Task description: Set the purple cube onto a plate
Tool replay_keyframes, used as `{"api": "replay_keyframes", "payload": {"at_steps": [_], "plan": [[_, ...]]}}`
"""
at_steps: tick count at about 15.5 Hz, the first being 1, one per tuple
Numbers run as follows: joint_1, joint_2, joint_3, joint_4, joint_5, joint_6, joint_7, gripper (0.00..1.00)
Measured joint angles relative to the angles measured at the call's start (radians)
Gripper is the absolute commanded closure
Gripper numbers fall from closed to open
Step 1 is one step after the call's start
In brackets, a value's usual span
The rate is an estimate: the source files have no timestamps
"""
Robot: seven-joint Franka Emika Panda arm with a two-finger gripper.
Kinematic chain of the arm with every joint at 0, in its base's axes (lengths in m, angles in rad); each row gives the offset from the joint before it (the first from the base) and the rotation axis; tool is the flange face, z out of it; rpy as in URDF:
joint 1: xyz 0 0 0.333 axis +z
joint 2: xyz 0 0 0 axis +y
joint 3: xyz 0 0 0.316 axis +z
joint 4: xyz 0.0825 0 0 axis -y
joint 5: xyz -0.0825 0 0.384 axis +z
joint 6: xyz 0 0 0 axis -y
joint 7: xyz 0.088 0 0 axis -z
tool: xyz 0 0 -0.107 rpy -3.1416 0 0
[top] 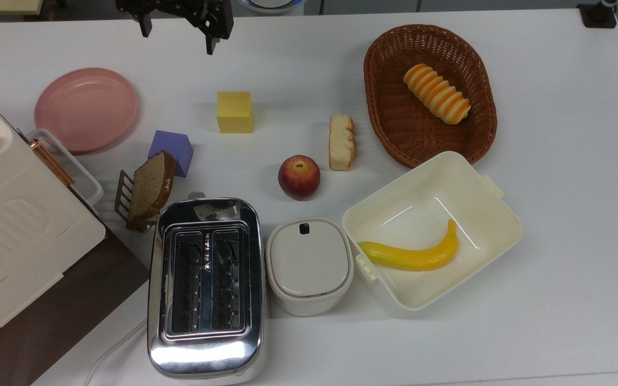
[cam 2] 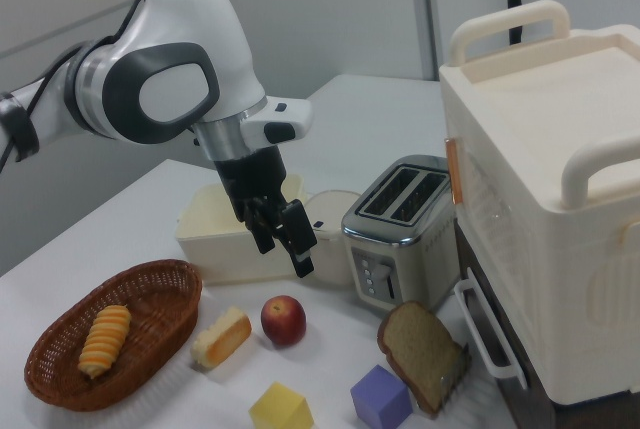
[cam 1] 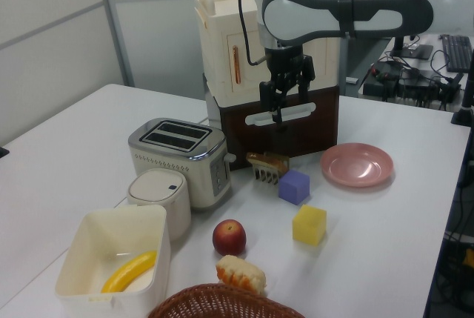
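Nothing done: purple cube (top: 171,152) sits on the table, at four o'clock from the pink plate (top: 86,109); jaws (cam 2: 281,238) released, high above.

purple cube (top: 171,150): violet-blue
plate (top: 86,109): pink
cube (top: 234,111): yellow
basket (top: 429,95): brown wicker
roll (top: 436,93): orange and cream stripes
toaster (top: 206,287): chrome
gripper (cam 1: 285,101): black

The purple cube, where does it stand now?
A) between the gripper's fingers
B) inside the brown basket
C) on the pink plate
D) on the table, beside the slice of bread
D: the purple cube rests on the table, right by the slice of bread, off the pink plate, with the gripper held away from it.
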Motion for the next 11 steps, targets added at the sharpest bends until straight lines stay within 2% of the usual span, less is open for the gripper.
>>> {"api": "replay_keyframes", "payload": {"at_steps": [11], "plan": [[0.000,0.001,0.000,0.000,0.000,0.000,-0.007,0.00]]}}
